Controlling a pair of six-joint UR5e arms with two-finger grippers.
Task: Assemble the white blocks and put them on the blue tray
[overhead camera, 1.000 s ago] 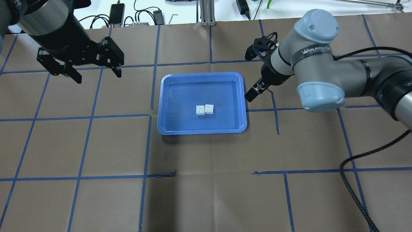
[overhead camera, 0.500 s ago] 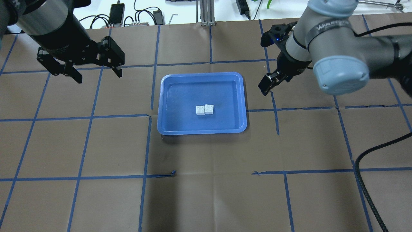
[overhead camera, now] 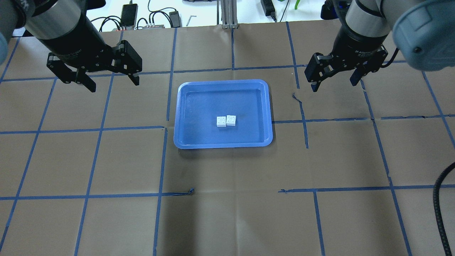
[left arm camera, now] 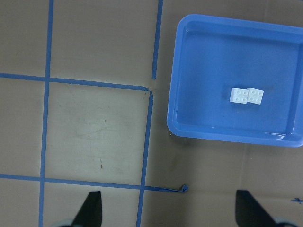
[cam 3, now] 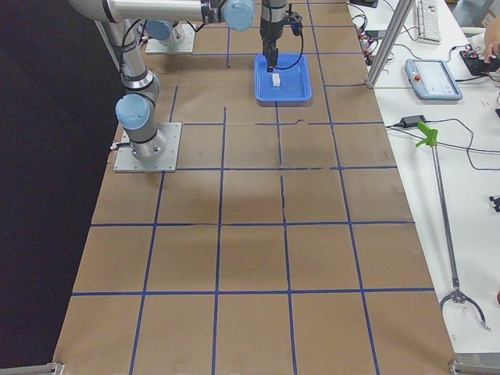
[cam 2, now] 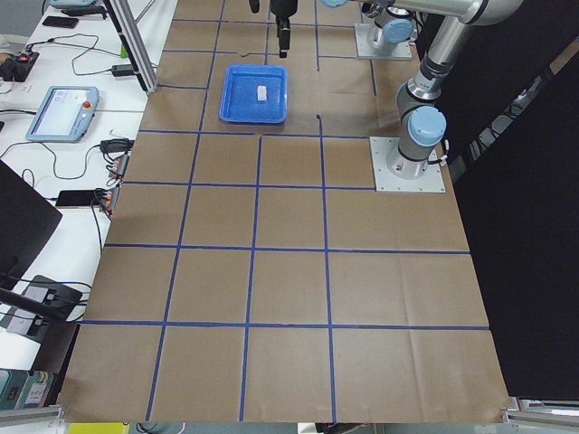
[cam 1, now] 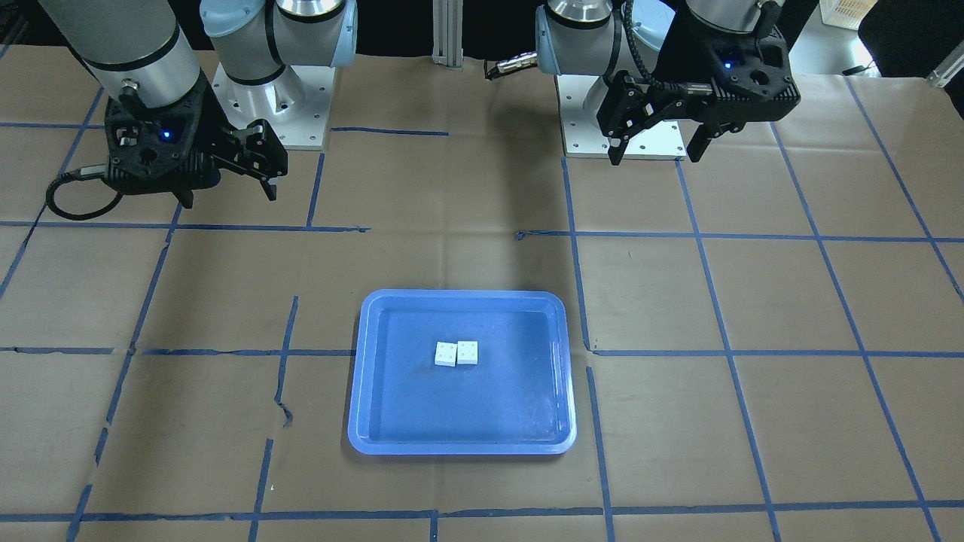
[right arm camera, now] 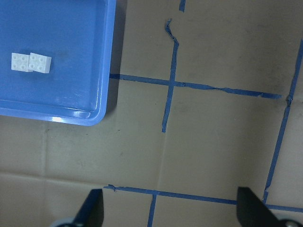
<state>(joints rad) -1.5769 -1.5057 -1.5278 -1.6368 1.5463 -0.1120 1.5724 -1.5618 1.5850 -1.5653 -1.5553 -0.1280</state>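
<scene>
Two white blocks (overhead camera: 226, 121) lie side by side, touching and a little offset, in the middle of the blue tray (overhead camera: 206, 103). They also show in the front view (cam 1: 456, 353) on the tray (cam 1: 422, 406), in the left wrist view (left arm camera: 246, 95) and in the right wrist view (right arm camera: 31, 62). My left gripper (overhead camera: 113, 85) hangs open and empty above the table, left of the tray. My right gripper (overhead camera: 333, 86) hangs open and empty, right of the tray. Both are well apart from the blocks.
Brown paper with a blue tape grid (overhead camera: 163, 128) covers the table. The arm bases (cam 1: 271, 113) stand at the robot's side. Cables and devices (overhead camera: 128, 16) lie past the far edge. A black cable (overhead camera: 440, 199) runs at the right.
My right arm has swung away from the tray's right rim, toward the far right, and its gripper has turned to face down. My left gripper shifted slightly right. The blocks have not moved.
</scene>
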